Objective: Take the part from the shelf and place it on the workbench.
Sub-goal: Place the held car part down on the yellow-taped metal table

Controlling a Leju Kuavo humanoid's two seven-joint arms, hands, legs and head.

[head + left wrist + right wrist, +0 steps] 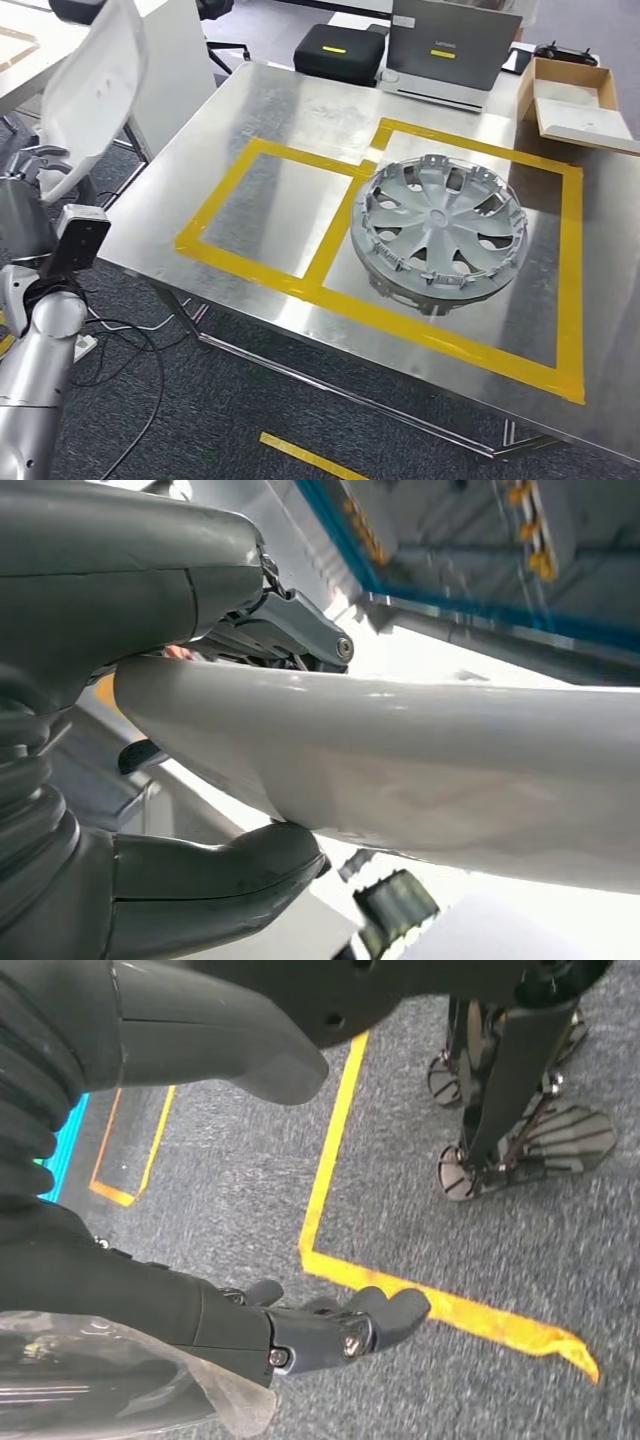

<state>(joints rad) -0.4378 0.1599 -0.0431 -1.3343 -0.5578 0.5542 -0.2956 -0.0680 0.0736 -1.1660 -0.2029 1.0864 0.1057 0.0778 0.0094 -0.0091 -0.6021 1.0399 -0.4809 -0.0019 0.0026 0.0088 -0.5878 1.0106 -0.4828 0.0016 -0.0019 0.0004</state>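
The white part (94, 85), a curved glossy panel, is held up at the far left of the head view, beside and above the left edge of the workbench (249, 100), not yet set down on it. In the left wrist view the same panel (423, 770) is seen gripped by the left hand (151, 770): the thick grey thumb (226, 875) is pressed against one face and the darker fingers (302, 630) are closed over the other. In the head view the left hand (34, 165) is seen just under the panel, with the silver left arm (34, 370) rising from the lower left corner.

The right hand (226, 1190) is seen in the right wrist view, hanging above grey carpet (226, 1200) crossed by yellow floor tape (453, 1310). Its fingers (355, 1325) are held apart from the thumb (241, 1045) and nothing is held between them.

On the workbench, two rectangles are marked out in yellow tape (336, 235). A grey wheel cover (438, 230) lies inside the right rectangle; the left rectangle is bare metal. At the far edge a laptop (453, 50) and a black case (340, 52) are placed, with an open cardboard box (577, 100) at the far right corner. Black cables (128, 350) lie on the carpet under the bench's left end.
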